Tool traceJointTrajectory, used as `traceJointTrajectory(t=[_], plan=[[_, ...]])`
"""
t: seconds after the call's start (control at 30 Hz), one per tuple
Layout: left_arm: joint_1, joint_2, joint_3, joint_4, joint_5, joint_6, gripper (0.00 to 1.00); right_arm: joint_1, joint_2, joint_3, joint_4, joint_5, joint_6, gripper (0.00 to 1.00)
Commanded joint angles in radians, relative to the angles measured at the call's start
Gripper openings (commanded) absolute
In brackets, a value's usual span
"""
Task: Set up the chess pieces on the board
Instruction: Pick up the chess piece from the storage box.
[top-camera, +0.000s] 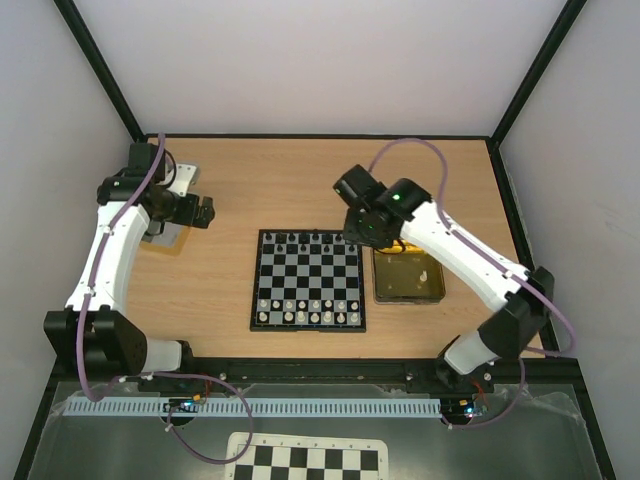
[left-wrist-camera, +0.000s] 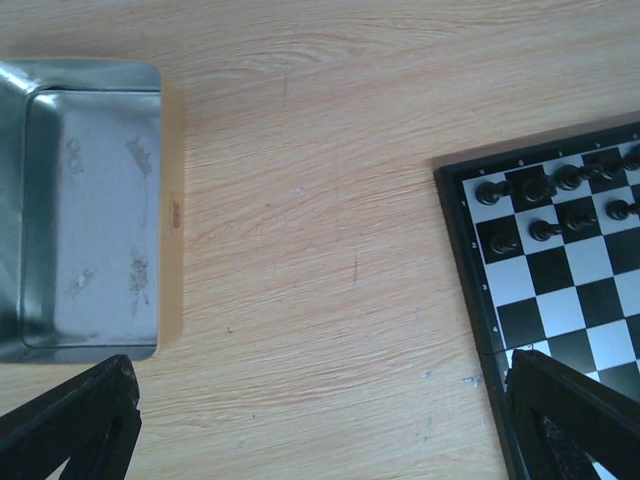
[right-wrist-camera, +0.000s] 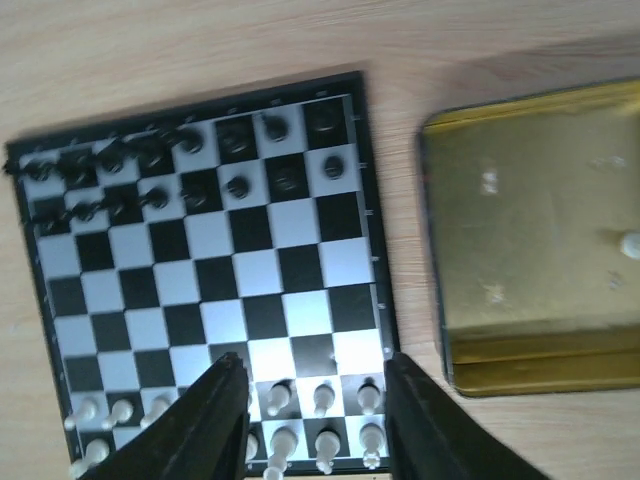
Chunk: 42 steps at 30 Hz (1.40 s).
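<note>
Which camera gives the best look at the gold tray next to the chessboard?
The right wrist view: the gold tray fills the frame's right side, its inside clear, one white piece at the cropped edge. The top view shows it small, the right arm crossing its far rim. The left wrist view misses it.

Black-framed board (top-camera: 308, 272) is lying flat, its middle rows bare. Cream pieces (top-camera: 304, 311) are standing upright along its two 6 o'clock rows. One stray cream piece (top-camera: 424, 277) is sitting off-board at 3 o'clock.

Chess pieces (top-camera: 305, 313) stand on the board (top-camera: 308, 276); tray (top-camera: 400, 288) beside its right.
</note>
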Motion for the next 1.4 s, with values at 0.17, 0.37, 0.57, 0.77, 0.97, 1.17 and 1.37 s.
traceJointTrajectory(t=[0.17,0.37,0.57,0.77,0.97,1.17,1.37], plan=[[0.007,0.032,0.044,-0.038,0.088,0.069,0.99,-0.066,-0.175,-0.241,-0.008,0.137,0.137,0.48],[0.005,0.057,0.131,-0.083,0.070,0.067,0.99,-0.330,-0.343,-0.494,0.133,0.014,0.020,0.43],[0.002,0.068,0.134,-0.097,-0.001,0.077,0.99,-0.534,-0.305,-0.567,0.186,-0.064,-0.173,0.39],[-0.001,0.074,0.122,-0.080,0.027,0.056,0.99,-0.572,-0.217,-0.575,0.241,-0.079,-0.217,0.40],[-0.032,0.110,0.111,-0.040,0.073,0.025,0.99,-0.610,-0.134,-0.587,0.293,-0.116,-0.195,0.39],[-0.050,0.095,0.128,-0.034,0.081,0.011,0.99,-0.618,-0.085,-0.582,0.280,-0.068,-0.217,0.39],[-0.057,0.087,0.104,-0.024,0.088,-0.019,0.99,-0.634,-0.068,-0.619,0.298,-0.067,-0.263,0.37]])
